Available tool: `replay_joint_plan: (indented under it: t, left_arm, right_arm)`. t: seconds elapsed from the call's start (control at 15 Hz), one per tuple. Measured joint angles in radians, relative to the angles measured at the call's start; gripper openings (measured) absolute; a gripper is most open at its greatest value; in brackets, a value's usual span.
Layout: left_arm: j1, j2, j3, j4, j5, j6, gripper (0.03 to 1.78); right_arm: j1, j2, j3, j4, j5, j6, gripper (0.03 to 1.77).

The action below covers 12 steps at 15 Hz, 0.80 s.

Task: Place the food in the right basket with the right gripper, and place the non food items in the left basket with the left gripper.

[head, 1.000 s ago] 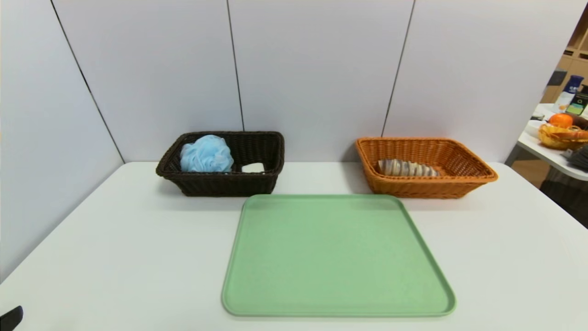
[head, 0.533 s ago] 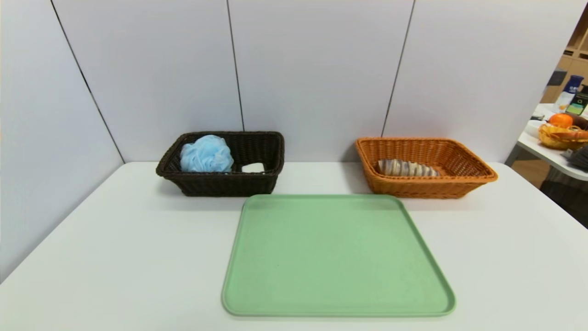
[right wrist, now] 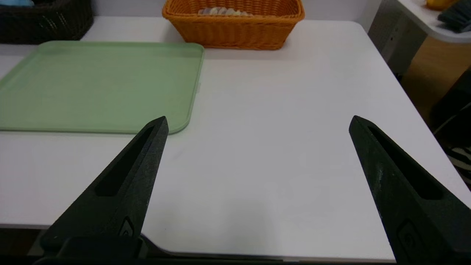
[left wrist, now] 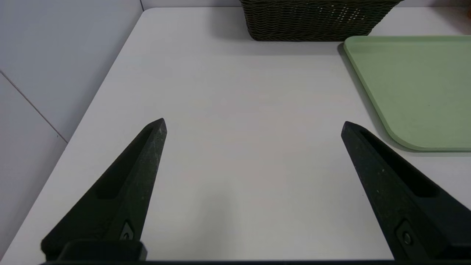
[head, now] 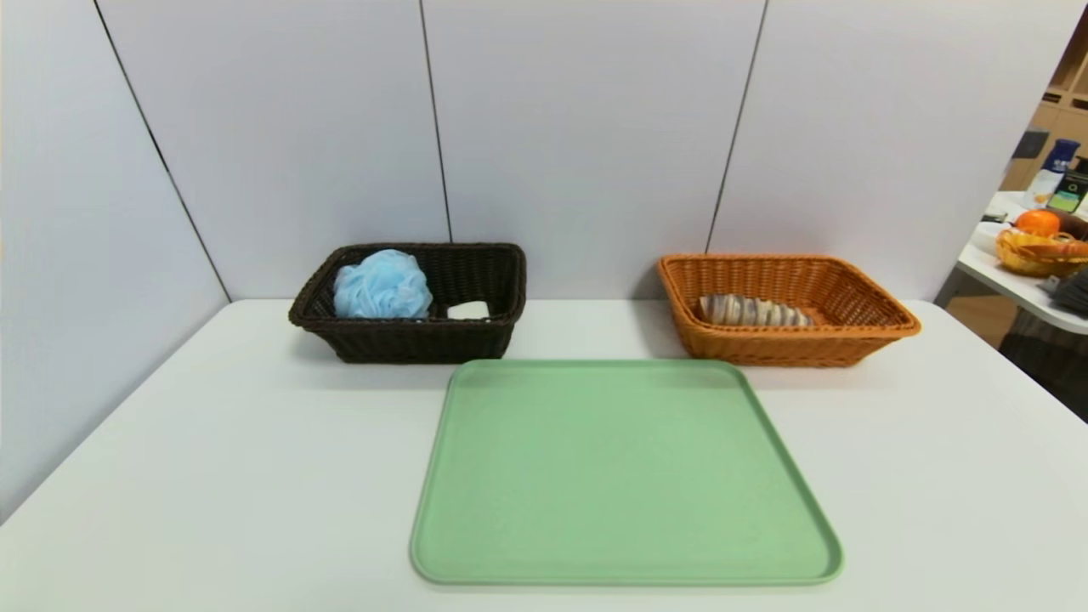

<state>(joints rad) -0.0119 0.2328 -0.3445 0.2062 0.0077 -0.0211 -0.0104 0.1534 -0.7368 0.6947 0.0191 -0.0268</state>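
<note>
Tray [head: 625,476] bare, both my grippers spread wide, holding nothing.
Soft, light pouf [head: 382,285] sits in dark basket [head: 408,340]; fragile bread [head: 752,311] in orange basket [head: 867,327], back edge.

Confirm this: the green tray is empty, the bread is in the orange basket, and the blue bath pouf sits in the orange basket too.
Wrong on the pouf. The head view shows the blue bath pouf in the dark brown basket. The green tray is empty, and the bread is in the orange basket.
</note>
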Motion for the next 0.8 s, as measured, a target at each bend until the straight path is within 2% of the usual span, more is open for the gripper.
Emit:
replay_joint_plan:
  t: [0.2, 0.33, 0.67, 0.8]
  left_arm:
    - [0.0, -0.044, 0.044, -0.044, 0.001, 0.001, 1.69]
    - [0.0, -0.078, 0.092, -0.084, 0.001, 0.014, 1.69]
    - [0.001, -0.158, 0.244, -0.193, -0.008, 0.084, 1.69]
    - [0.001, -0.185, 0.281, -0.195, -0.016, 0.086, 1.69]
  right_arm:
    - [0.003, -0.041, 0.07, -0.095, 0.005, -0.008, 1.7]
    - [0.005, -0.08, 0.128, -0.139, 0.035, -0.02, 1.7]
    - [0.006, -0.145, 0.343, -0.453, 0.05, -0.027, 1.7]
    - [0.006, -0.153, 0.41, -0.479, 0.047, -0.03, 1.7]
